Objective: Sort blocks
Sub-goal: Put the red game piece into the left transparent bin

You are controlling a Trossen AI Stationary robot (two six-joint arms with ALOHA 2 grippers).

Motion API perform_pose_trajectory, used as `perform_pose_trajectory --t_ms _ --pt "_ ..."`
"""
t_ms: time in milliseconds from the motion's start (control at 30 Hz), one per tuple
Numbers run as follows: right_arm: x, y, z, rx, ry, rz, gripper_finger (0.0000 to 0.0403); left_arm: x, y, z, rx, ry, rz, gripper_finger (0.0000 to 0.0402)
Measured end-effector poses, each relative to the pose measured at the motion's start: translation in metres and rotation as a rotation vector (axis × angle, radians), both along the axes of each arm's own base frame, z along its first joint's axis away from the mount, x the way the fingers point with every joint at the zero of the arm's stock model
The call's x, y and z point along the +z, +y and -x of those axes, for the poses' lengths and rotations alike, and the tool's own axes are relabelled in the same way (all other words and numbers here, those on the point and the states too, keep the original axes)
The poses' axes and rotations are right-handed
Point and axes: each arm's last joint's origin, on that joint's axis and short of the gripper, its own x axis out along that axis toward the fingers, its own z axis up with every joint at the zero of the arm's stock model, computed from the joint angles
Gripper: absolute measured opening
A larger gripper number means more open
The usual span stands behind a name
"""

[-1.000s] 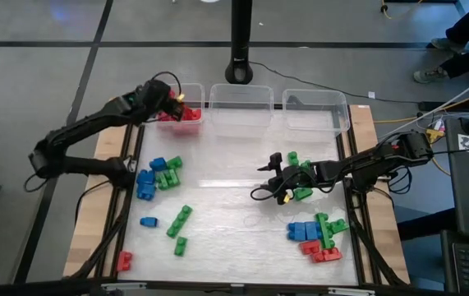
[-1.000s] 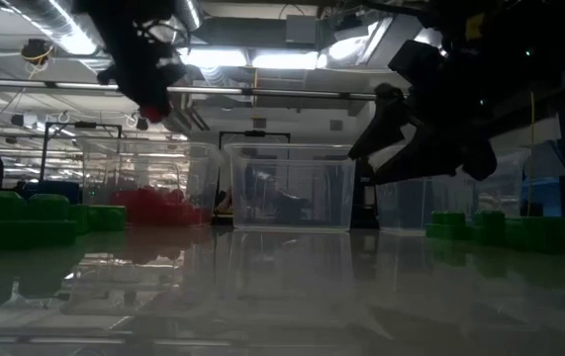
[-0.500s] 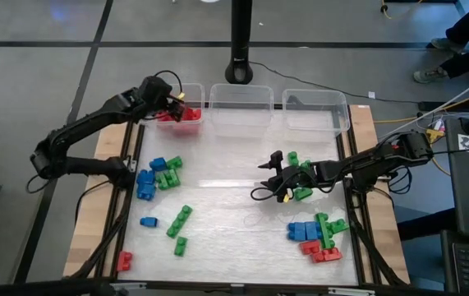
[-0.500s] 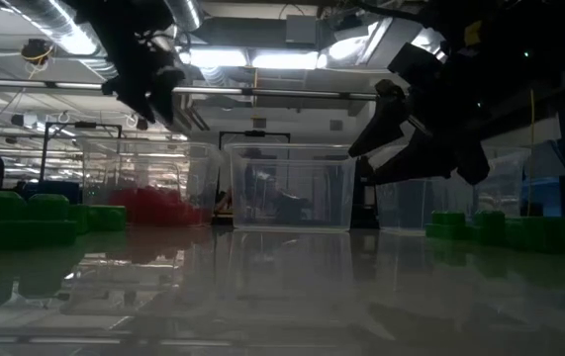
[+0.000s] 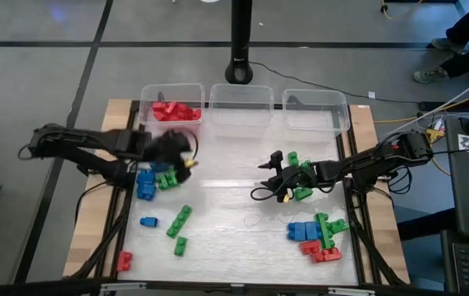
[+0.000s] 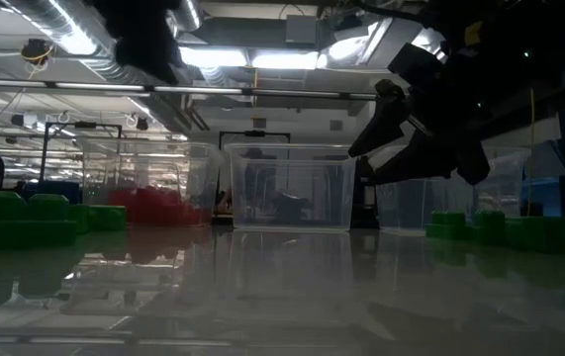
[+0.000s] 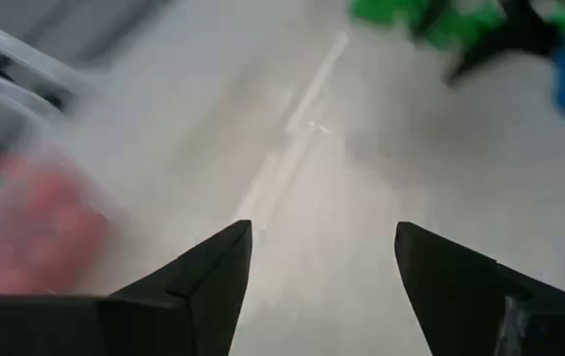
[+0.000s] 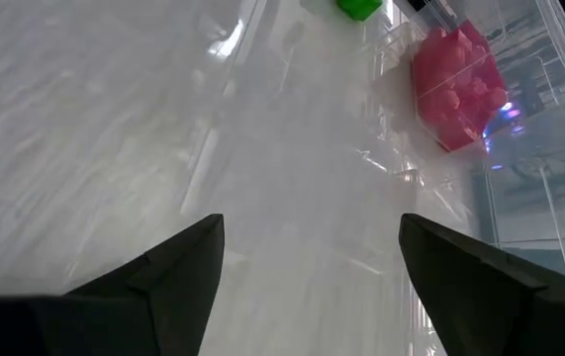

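Note:
Red, green and blue blocks lie loose on the white table. A blue and green cluster (image 5: 154, 178) is at the left, and a mixed pile (image 5: 316, 234) is at the near right. More red blocks (image 5: 171, 110) fill the left clear bin. My left gripper (image 5: 183, 156) hovers open over the left cluster, with nothing between its fingers (image 7: 203, 272). My right gripper (image 5: 260, 179) hangs open above the table's middle, beside some green blocks (image 5: 301, 194), and it is empty in the right wrist view (image 8: 307, 257).
Three clear bins stand along the far edge: the left (image 5: 147, 94) with red blocks, then the middle (image 5: 241, 103) and the right (image 5: 316, 108). Single blocks lie near left: blue (image 5: 149, 221), green (image 5: 181, 219), red (image 5: 124, 261). A bare stretch of table (image 5: 226, 222) lies between the clusters.
My left gripper has swung from above the red bin toward the table's near edge and now hangs over the blue and green cluster. A red block seen at its fingertips a second ago is gone from them.

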Motion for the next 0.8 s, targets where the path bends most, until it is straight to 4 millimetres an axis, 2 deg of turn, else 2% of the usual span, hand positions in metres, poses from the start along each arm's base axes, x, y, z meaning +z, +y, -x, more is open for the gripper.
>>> perform_pose_trajectory --t_ms 367,633,800 --pt "0.000 0.001 0.000 0.016 0.003 -0.016 0.0305 -0.038 -0.096 0.000 -0.012 0.164 0.279 0.0239" --pt "0.000 0.002 0.000 0.030 0.001 -0.055 0.0305 -0.072 -0.153 0.008 0.097 0.402 0.539 0.0239" --pt "-0.001 0.002 0.000 0.029 -0.001 -0.069 0.0305 -0.086 -0.185 0.011 0.203 0.550 0.656 0.0239"
